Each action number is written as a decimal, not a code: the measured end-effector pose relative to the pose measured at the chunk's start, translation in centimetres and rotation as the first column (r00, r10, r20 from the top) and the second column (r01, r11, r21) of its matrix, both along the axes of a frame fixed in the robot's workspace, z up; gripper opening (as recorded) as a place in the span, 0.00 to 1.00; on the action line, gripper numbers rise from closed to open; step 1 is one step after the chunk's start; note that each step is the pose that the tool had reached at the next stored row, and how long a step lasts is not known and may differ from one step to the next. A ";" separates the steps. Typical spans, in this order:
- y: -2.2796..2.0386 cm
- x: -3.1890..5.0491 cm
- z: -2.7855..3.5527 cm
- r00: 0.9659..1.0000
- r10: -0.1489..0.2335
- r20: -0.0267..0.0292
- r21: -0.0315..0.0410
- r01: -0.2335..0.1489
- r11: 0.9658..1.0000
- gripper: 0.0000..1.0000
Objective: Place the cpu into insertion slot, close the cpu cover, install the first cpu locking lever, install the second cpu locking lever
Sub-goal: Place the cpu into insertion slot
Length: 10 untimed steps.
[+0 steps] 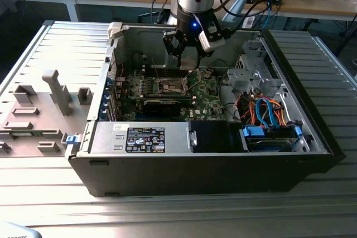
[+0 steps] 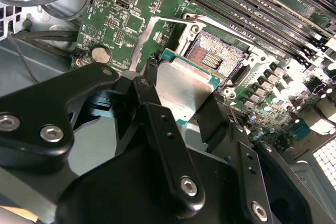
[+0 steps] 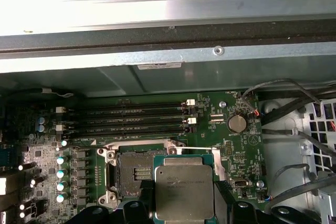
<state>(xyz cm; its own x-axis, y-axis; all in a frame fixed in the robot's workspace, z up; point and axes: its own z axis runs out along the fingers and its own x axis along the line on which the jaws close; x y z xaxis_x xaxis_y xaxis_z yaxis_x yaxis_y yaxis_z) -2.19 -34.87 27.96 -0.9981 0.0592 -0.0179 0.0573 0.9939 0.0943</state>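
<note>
My gripper is shut on the cpu, a flat silvery square pinched between the two black fingers. The cpu hangs a little above the green board, just beside the insertion slot, overlapping one of its edges. The slot lies uncovered, its dark centre and contacts showing. The cpu cover stands swung open on the slot's far side from the bare socket, partly behind the chip. In the exterior view the gripper is inside the open computer case, above the slot.
Long memory slots and a coin battery lie near the socket. Loose cables run beside the board. A black card, a labelled power supply and a drive cage with blue cables crowd the case. The case wall rises close by.
</note>
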 end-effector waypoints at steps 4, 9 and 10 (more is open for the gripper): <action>0.00 0.00 0.00 1.000 -0.002 0.000 0.000 0.002 1.000 0.54; 0.00 0.00 0.00 1.000 -0.004 0.000 0.000 0.004 1.000 0.54; 0.00 0.00 0.00 1.000 -0.004 0.000 0.000 0.004 1.000 0.54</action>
